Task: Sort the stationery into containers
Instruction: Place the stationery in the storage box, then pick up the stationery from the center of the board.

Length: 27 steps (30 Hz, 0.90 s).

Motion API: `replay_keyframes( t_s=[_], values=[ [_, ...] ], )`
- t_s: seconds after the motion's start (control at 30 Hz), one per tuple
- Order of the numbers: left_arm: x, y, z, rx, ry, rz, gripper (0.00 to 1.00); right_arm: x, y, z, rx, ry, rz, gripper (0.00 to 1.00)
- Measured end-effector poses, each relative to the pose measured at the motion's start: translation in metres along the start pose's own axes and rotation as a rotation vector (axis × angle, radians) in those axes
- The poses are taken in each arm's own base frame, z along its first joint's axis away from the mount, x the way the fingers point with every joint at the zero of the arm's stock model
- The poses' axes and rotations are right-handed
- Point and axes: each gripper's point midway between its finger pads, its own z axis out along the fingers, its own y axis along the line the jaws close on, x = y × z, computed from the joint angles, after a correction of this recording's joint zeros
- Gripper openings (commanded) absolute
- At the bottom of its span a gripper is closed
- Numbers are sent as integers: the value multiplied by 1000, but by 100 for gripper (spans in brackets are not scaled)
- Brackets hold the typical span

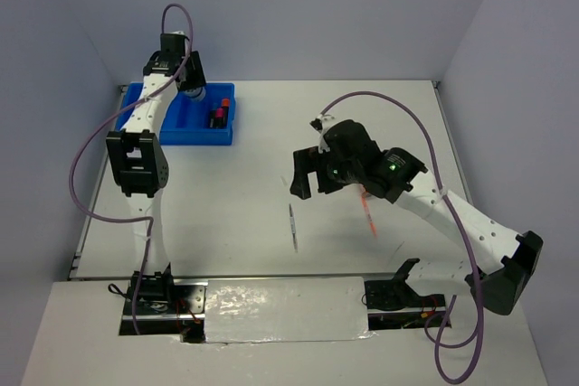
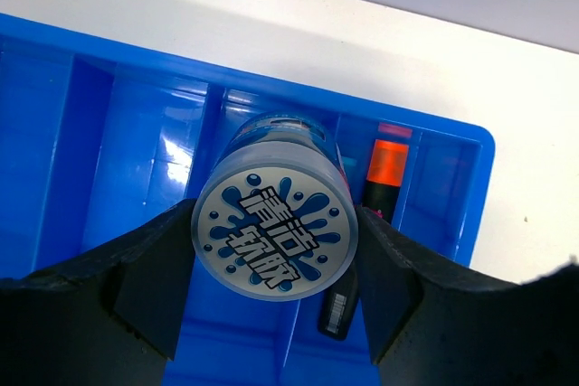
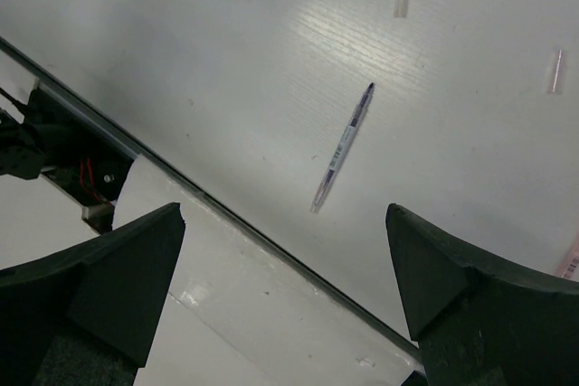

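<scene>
My left gripper (image 2: 276, 232) is shut on a round blue-white jar (image 2: 274, 230) and holds it over the blue tray (image 2: 136, 133), above a middle ridge. An orange-capped black highlighter (image 2: 384, 174) lies in the tray's right compartment (image 1: 220, 115). My left gripper (image 1: 192, 79) is at the tray's (image 1: 194, 133) far edge. My right gripper (image 1: 312, 174) (image 3: 285, 223) is open and empty, raised above the table. A thin silver pen (image 1: 292, 226) (image 3: 342, 146) lies on the table. An orange pen (image 1: 369, 217) lies under my right arm.
The table's near edge and a metal rail (image 3: 181, 183) run below my right gripper. White walls close in the table at the back and sides. Purple cables (image 1: 90, 160) loop off both arms.
</scene>
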Motion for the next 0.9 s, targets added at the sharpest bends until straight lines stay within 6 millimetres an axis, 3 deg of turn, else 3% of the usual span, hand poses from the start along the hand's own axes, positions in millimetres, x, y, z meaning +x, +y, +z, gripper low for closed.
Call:
replay_keyframes(
  t_s=[0.13, 0.17, 0.33, 0.5, 0.6, 0.7, 0.77, 0.9],
  values=[
    [12, 1, 15, -8, 21, 4, 46, 0, -1, 6, 6, 14, -8, 100],
    [16, 2, 19, -16, 30, 7, 60, 0, -1, 6, 6, 14, -8, 100],
    [31, 9, 32, -51, 61, 15, 98, -2, 0, 6, 3, 8, -8, 100],
    [26, 8, 33, -50, 44, 7, 99, -5, -5, 6, 11, 1, 5, 100],
    [23, 6, 30, -42, 41, 3, 99, -13, -21, 6, 46, -16, 44, 100],
    [21, 5, 20, -33, 48, 0, 99, -25, -63, 4, 152, -52, 135, 100],
    [15, 2, 0, -17, 57, -9, 99, -32, -100, 1, 260, -77, 206, 100],
    [-3, -10, -72, 42, 36, -30, 99, -30, -171, 3, 488, -64, 321, 100]
  ],
)
